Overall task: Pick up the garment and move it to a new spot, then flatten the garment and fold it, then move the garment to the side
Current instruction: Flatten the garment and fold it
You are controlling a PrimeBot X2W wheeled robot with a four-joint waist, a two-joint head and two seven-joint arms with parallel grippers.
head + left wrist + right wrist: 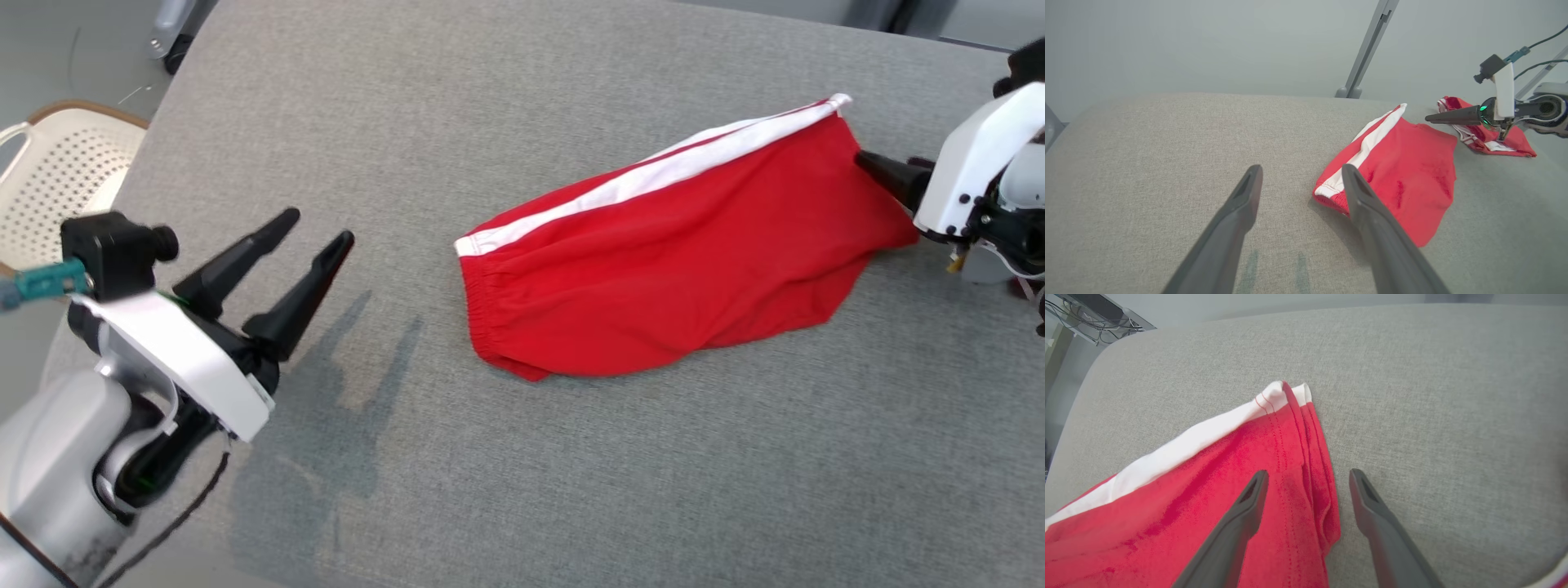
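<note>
Garment (678, 245) lies on tabletop (571, 490); my left end effector (318, 227) released at eight o'clock, my right end effector (1308, 473) released, straddling its three o'clock hem.

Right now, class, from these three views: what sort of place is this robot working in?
Probably an indoor lab set up for laundry folding: red shorts on a grey fabric-covered table, a cream perforated laundry basket beside it, a metal post behind.
</note>
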